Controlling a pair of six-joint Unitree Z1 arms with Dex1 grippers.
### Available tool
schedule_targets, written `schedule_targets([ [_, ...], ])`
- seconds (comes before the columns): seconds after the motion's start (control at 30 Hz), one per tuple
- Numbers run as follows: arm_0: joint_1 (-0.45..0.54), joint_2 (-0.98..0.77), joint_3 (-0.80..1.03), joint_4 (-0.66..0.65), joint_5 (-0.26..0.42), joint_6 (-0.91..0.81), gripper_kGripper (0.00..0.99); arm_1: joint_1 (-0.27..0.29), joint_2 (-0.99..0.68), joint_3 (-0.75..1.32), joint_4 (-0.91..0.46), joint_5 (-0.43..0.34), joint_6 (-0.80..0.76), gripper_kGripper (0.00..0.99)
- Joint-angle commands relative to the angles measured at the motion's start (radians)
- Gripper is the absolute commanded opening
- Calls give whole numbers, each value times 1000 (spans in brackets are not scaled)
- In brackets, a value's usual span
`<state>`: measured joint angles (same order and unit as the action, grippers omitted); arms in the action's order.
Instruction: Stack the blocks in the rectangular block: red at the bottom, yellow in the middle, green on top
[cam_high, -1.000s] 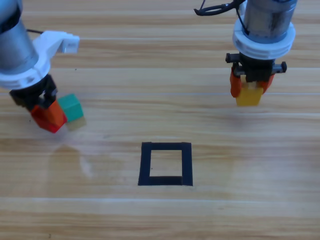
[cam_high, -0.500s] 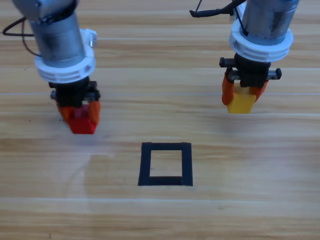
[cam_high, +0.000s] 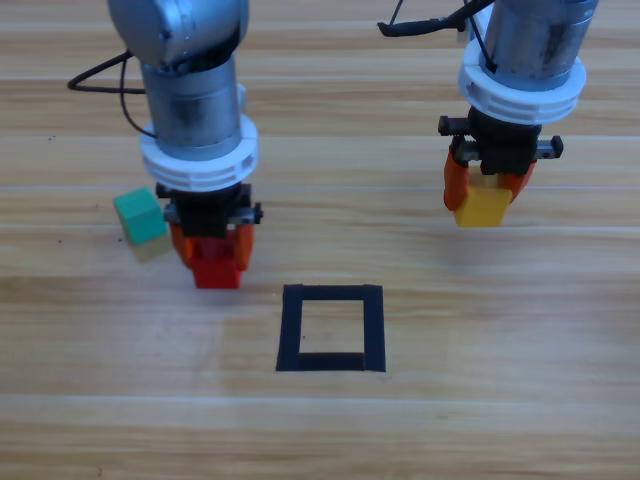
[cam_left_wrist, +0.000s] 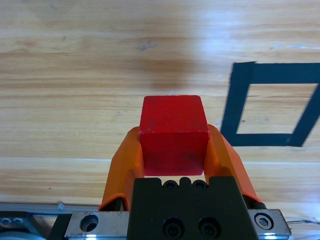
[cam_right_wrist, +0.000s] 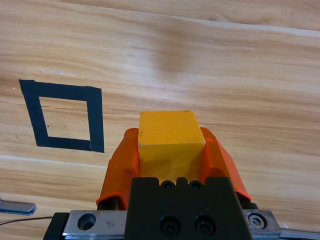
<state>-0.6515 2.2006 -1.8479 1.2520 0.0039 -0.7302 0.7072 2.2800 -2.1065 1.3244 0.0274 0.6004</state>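
Grey metal arms — black cables trailing; each hand: orange jaws, black body, screws in silver plate.

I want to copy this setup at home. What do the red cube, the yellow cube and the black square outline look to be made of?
The small red cube and small yellow cube look like painted wood or matte plastic: flat, even colour, crisp edges, no grain showing. The black square outline looks like matte tape stuck flat on the wooden table, its strips overlapping at the corners.
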Motion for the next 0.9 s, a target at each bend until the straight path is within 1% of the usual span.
schedule_targets([
  [0.03,-69,56,-28,4,-12,-49,38,-14,27,22,15,-11,-14,0],
  [0.9,-154,183,-171,-2,-28,-57,38,-14,38,20,15,-11,-31,0],
])
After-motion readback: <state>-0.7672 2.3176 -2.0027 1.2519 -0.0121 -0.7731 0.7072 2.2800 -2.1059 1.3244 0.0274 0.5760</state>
